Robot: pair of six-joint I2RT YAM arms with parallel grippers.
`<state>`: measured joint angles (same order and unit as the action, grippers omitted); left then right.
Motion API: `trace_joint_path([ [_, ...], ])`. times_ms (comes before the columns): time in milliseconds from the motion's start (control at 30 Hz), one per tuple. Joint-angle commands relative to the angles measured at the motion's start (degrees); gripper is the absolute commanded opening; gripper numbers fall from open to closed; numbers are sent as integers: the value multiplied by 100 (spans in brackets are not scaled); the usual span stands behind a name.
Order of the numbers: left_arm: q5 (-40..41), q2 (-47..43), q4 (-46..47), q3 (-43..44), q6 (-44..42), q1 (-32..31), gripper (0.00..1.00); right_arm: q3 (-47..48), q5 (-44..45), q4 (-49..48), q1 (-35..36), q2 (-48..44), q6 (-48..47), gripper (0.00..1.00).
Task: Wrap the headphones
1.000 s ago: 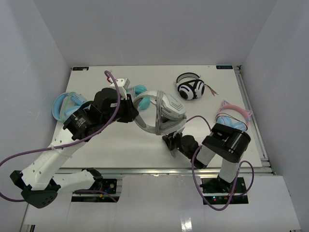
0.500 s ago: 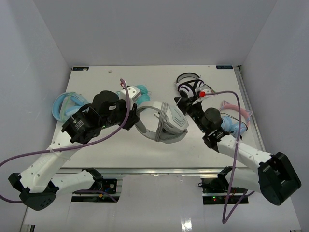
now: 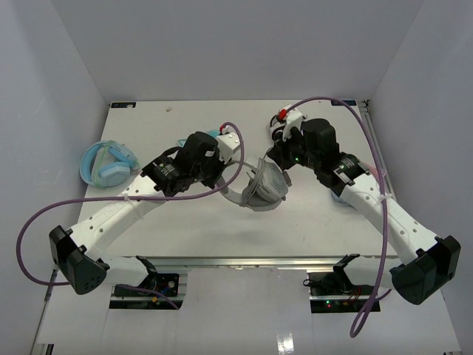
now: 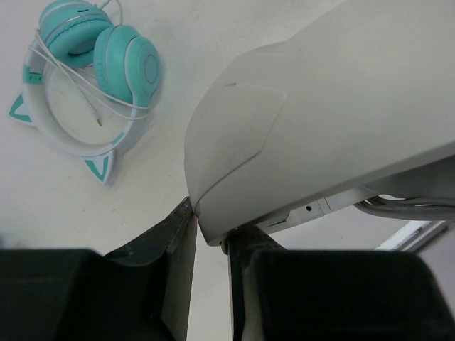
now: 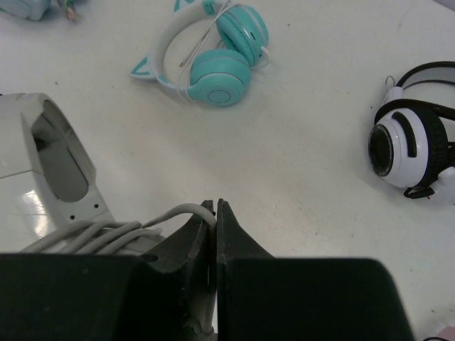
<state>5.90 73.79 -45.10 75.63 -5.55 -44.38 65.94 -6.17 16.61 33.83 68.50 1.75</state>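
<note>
Overhead view of a white table [image 3: 310,229] boxed in by plain pale grey walls [image 3: 236,52] at the back and on both sides; the tabletop is matte and unmarked, with a metal rail [image 3: 244,260] along its near edge; two white-and-black robot arms reach in from that edge and meet near the middle, each trailing a looping purple lead [image 3: 33,229]; between them, at the centre of the table, are the light grey headphones [image 3: 262,186], headband curving to the left and oval cups to the right; they are held up well clear of the surface; in the left wrist view the left gripper [image 4: 211,238] has its dark fingers [image 4: 178,245] drawn close together with the lower edge of a smooth grey shell of the headphones pinched between them; in the right wrist view the right gripper [image 5: 215,213] is closed to a sliver, nipping the thin grey cable [image 5: 92,233], which runs off to the left in several loose strands lying side by side next to an open grey part of the headphones; elsewhere on the table lie teal cat-ear headphones [image 5: 213,67] with a white band and thin white cord, black-and-white headphones [image 5: 412,149] well apart to their right, and pale blue headphones [image 3: 107,164] near the left wall.
</note>
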Motion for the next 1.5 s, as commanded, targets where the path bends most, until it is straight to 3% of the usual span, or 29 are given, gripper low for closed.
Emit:
trace_joint_path([
  [0,677,219,-356,-60,-292,-30,0,1129,-29,667,-105,260,-325,8],
  [367,1430,653,-46,-57,-96,-27,0,1966,-991,1348,-114,498,-219,8],
  [533,1831,809,-42,-41,52,-27,0,2019,-1897,1340,-114,583,68,8],
  [1067,2687,650,94,-226,-95,-27,0,1451,-1494,1153,-115,628,448,10],
  [1300,2665,517,249,-308,-148,-32,0,1230,-1484,1072,-140,599,466,14],
  [1467,2639,529,300,-338,-155,-32,0,1184,-1398,1064,-137,617,475,12],
])
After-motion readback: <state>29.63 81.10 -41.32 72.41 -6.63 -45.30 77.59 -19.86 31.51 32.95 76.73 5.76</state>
